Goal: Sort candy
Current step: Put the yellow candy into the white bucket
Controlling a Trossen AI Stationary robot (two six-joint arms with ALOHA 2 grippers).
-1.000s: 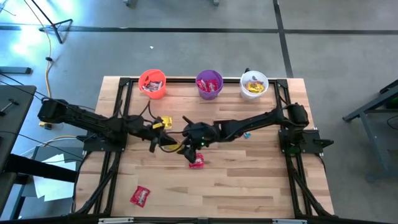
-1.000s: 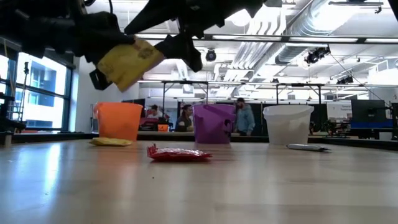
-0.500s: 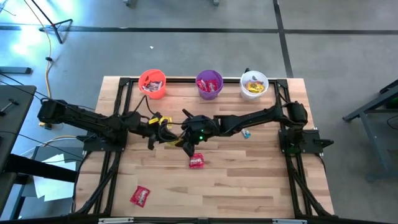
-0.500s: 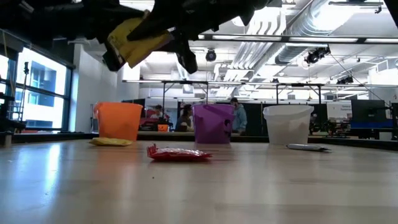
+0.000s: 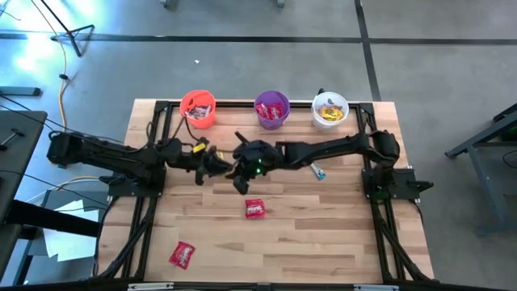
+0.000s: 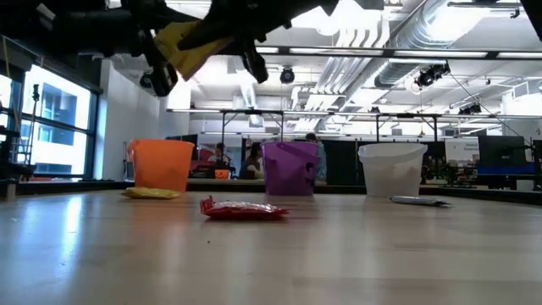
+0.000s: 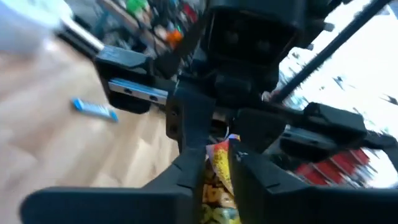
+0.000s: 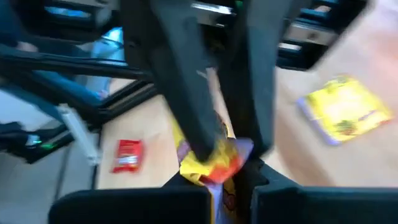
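Observation:
A yellow candy packet [image 6: 190, 44] hangs high above the table between my two grippers, which meet over the table's middle. My left gripper [image 5: 216, 162] comes from the left and is shut on one end. My right gripper [image 5: 237, 164] comes from the right and is shut on the other end. In the high view the grippers hide this packet. Another yellow packet [image 8: 345, 115] lies flat on the table near the orange cup [image 5: 198, 108]. One red packet [image 5: 255, 208] lies flat mid-table and another [image 5: 182, 255] at the near left. A blue bar [image 5: 317, 170] lies under the right arm. My left gripper pinches the yellow packet's end [image 7: 217, 186] between its two fingers, coming roughly level from the table's left. The packet is lifted clear of the table and tilted. My right gripper pinches the packet's opposite end [image 8: 222, 182] between its two fingers, coming from the table's right. The packet looks crumpled [image 8: 211, 155] between the two grippers.
At the far edge a purple cup [image 5: 271, 109] and a white cup [image 5: 329, 110] stand beside the orange one, each with candy inside. Black frame rails run along the table's left and right sides. Bare wood lies toward the near edge.
My right gripper has moved toward the far edge and up to the yellow packet and has shut on its free end. My left gripper has carried the packet higher. The candy on the table has stayed put.

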